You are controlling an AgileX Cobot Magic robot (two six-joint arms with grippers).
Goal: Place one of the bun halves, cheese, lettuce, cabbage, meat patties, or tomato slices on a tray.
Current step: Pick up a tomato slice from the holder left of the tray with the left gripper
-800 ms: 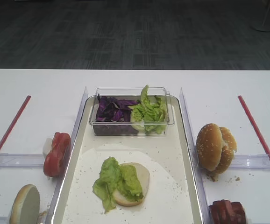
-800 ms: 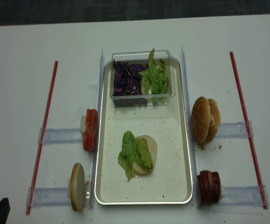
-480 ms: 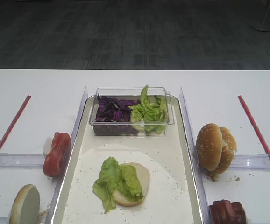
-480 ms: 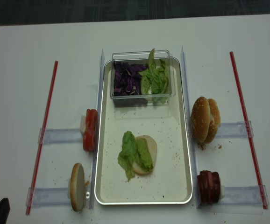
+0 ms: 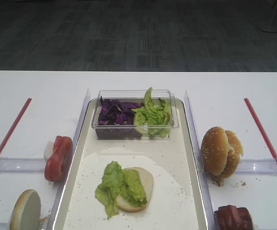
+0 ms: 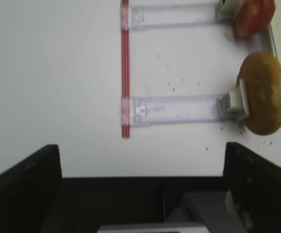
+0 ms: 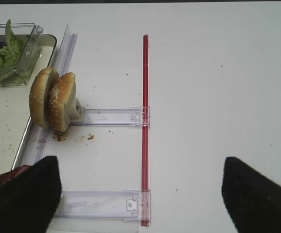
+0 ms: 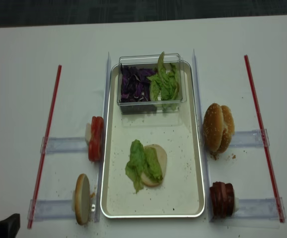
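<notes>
One exterior high view looks obliquely along the white bench (image 5: 234, 86) from its near edge, taking in the dark floor beyond; the tray (image 5: 192, 143) runs away from the lens. The realsense exterior view looks almost straight down from higher up, holding the whole tray (image 8: 198, 163) and both red strips. Both share the tray, the clear tub and the side racks. The right wrist view sits close above the bench's right side, facing down past the standing bun halves (image 7: 50, 104), which the two high views also show. The left wrist view hangs low over the left near edge, sharing the tomato slices (image 6: 252, 17).
</notes>
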